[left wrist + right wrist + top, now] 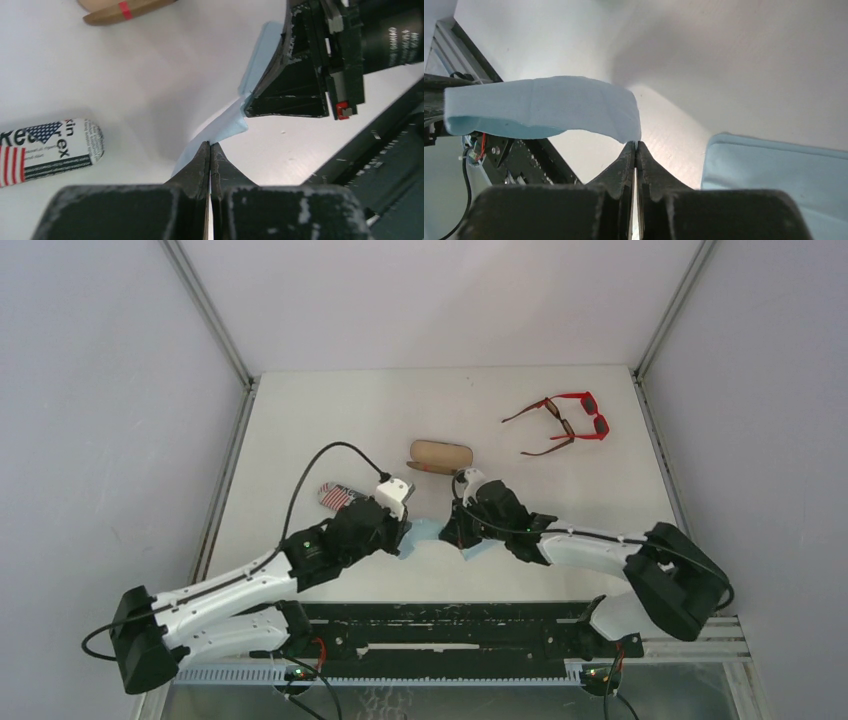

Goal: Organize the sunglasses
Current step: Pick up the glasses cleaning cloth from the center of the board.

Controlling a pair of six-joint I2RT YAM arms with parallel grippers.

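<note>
The red sunglasses (pixel 583 412) and the slimmer dark brown sunglasses (pixel 550 432) lie unfolded side by side at the back right of the table, far from both grippers. My left gripper (pixel 402 532) (pixel 210 145) is shut on one corner of a light blue cloth (pixel 222 127). My right gripper (pixel 455 536) (pixel 636 143) is shut on the other end of that cloth (pixel 544 105). The cloth hangs between them just above the table near the front centre. The sunglasses do not show in either wrist view.
A brown case (pixel 441 453) (pixel 125 9) lies behind the grippers. A flag-print case (pixel 340 495) (pixel 47 150) lies left of my left gripper. A second light blue cloth (pixel 774 172) (pixel 480 549) lies flat under the right gripper. The black base rail (pixel 450 635) runs along the front.
</note>
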